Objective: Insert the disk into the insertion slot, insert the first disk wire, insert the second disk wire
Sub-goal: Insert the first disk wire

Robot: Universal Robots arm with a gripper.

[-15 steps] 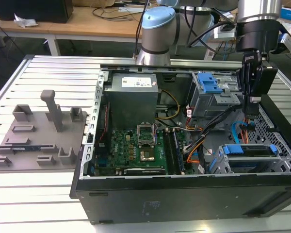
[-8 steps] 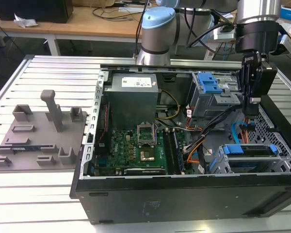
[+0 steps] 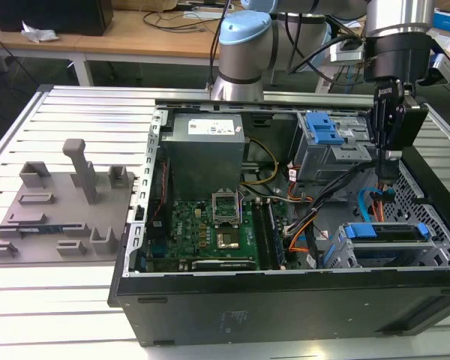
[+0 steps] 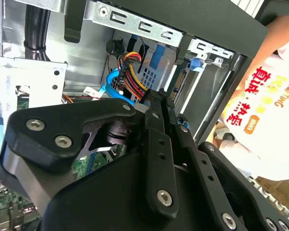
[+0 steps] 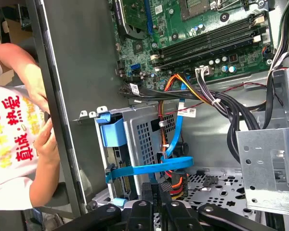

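Disk: flat silver hard drive in a bright blue plastic frame (image 3: 386, 232), sitting down inside the slot, near the case corner on the exterior view's right.
Slot: low grey metal cage with holes in its walls (image 3: 436, 253), hugging the disk on both sides.
Feel: probably being hard, stiff and a bit heavy, with smooth metal likely slipping in a grip, and likely breaking inside if bumped.
Where to hold: probably best gripping the blue frame by its two long edges, keeping off the label and the plug end.
Pointing: lying flat, with the long side running across the exterior view, along the near case wall.
Wires: thin flat blue wire (image 5: 149, 168) bending over to the disk's edge, not showing whether plugged in; red and orange wire bunch (image 5: 176, 180) hanging just beside the claw.
Claw: black metal gripper (image 4: 164, 99) hovering above the slot, fingers (image 4: 156, 113) squeezing close together; not showing whether pinching a wire end.
Around: taller grey bay with a blue latch (image 3: 326, 139) standing behind; a person's hand (image 5: 45, 139) resting outside the black computer case (image 3: 285, 300).
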